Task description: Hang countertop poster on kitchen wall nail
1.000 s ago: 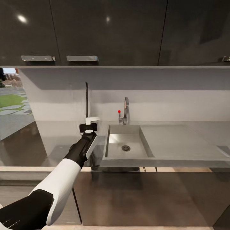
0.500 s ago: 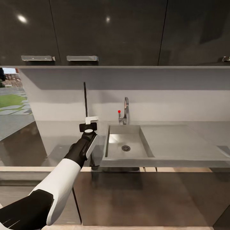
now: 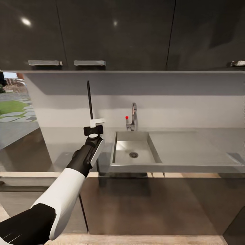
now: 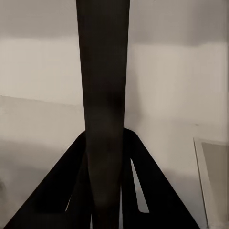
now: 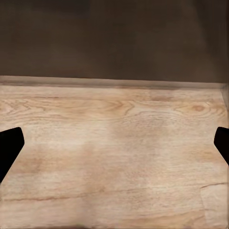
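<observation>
The kitchen countertop [image 3: 190, 149], with its sink [image 3: 133, 152] and tap [image 3: 133, 117], is seen beneath dark cupboards [image 3: 119, 34]. Left of the sink, the poster [image 3: 89, 100] is held edge-on and upright above the worktop, clamped between the fingers of the left gripper [image 3: 94, 128], probably for carrying to a wall nail. The right gripper [image 5: 114, 143] is spread wide over a wooden floor [image 5: 114, 152].

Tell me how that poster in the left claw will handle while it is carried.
The poster, seen edge-on as a thin dark strip, stands straight above the left claw, so it is probably stiff rather than floppy. Gripped only at its lower edge, it may tend to swing or twist. So thin, it is likely light, though a knock on the upper cabinets could jar it.
</observation>
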Available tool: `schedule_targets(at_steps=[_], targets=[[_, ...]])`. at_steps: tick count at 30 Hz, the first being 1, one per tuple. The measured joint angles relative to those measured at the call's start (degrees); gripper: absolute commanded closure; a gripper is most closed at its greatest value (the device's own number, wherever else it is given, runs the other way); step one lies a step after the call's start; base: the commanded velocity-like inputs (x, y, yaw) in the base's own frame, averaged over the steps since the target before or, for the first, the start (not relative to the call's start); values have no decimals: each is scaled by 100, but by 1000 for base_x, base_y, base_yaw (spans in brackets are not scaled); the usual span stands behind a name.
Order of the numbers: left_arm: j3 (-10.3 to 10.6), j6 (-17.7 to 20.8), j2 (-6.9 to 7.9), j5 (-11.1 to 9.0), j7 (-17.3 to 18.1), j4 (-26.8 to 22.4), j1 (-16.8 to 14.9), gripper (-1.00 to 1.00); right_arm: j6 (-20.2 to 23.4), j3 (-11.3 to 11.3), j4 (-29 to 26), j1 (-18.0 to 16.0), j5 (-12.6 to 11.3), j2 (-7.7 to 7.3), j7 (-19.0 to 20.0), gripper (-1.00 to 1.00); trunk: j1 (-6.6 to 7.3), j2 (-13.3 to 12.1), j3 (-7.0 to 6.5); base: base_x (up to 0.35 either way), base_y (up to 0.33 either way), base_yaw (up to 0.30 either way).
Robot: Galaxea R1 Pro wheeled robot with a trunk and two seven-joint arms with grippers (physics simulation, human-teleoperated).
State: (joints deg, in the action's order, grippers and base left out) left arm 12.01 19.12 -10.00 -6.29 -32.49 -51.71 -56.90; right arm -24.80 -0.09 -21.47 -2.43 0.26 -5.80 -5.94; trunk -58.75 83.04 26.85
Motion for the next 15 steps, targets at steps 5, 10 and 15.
schedule_targets(at_steps=[5, 10, 15], targets=[[0, 1, 0, 1, 0, 0, -4, 100, 0, 0, 0, 0, -1, 0, 0, -100, 2, 0, 0, -73, 0, 0], [2, 0, 0, -4, -2, 0, -2, 100, 0, 0, 1, 0, -2, 0, 1, -100, 0, 0, 0, -213, 0, 0], [4, 0, 0, -10, -2, 0, -1, 100, 0, 0, 1, 0, -2, 0, 1, -100, -1, 0, 0, -321, 0, 0]])
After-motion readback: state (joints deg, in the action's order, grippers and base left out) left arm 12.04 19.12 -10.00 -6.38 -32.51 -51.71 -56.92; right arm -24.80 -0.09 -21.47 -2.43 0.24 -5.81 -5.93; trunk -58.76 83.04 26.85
